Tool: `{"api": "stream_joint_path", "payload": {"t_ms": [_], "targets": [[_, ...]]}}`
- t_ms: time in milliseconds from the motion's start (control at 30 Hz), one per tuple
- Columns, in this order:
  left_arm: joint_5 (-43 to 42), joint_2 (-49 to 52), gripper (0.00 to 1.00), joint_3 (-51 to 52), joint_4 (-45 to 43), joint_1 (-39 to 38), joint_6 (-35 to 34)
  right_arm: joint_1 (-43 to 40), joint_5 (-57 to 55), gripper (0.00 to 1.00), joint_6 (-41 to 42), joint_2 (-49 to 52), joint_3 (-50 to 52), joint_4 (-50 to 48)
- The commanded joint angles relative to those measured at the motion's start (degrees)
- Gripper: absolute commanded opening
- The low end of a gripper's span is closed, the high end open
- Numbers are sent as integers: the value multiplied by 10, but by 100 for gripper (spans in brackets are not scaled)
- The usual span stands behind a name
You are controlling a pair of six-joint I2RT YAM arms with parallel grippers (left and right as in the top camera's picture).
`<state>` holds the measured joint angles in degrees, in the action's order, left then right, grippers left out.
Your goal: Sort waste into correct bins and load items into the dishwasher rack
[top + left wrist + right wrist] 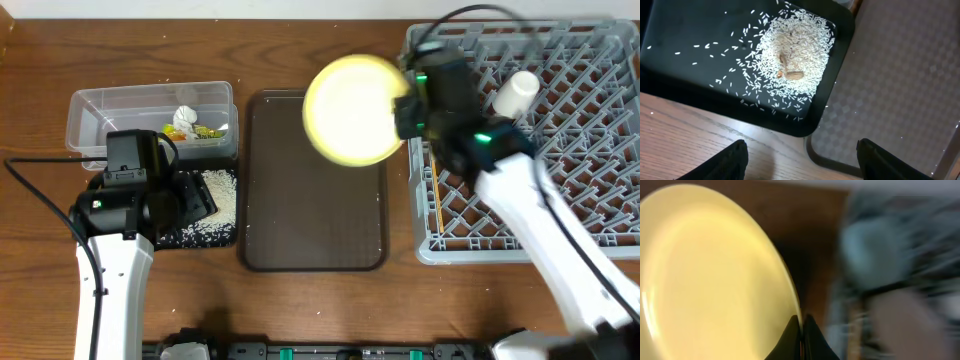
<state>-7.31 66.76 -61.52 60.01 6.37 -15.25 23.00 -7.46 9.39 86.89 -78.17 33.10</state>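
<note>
My right gripper [408,112] is shut on the rim of the round yellow plate [352,108] and holds it in the air over the far right corner of the brown tray, beside the grey dishwasher rack [575,235]. In the right wrist view the plate [710,275] fills the left half, its edge pinched between my fingers [801,330]. A small white cup [516,94] lies in the rack. My left gripper [802,155] is open and empty above the table edge by the black tray [695,75], which holds loose rice [795,55]. The clear box [100,112] holds a white scrap [185,118] and the wrapper [207,132].
The dark brown serving tray [310,225] lies between the bins and the rack. A thin wooden stick [437,205] shows along the rack's left side. Two brown bits [790,74] lie in the rice. The right wrist view is blurred on its right side.
</note>
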Motion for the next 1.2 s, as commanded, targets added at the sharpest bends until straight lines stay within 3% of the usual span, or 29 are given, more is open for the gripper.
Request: {"api": "stream_joint_path", "payload": {"t_ms": [0,233,567,933,1167], "targets": [[5,2,72,2,2,3,-5,-25,-103,1,-95,-41,-4,14],[5,2,73,2,2,3,-5,-63,-207,1,-118,-90,-4,76],[5,2,72,2,2,3,-5,-92,-254,1,-152,-97,-4,93],[5,2,72,2,2,3,-5,-122,-337,1,-422,-97,-4,75],[4,2,72,2,2,3,-5,-166,-337,1,-501,-97,-4,102]]}}
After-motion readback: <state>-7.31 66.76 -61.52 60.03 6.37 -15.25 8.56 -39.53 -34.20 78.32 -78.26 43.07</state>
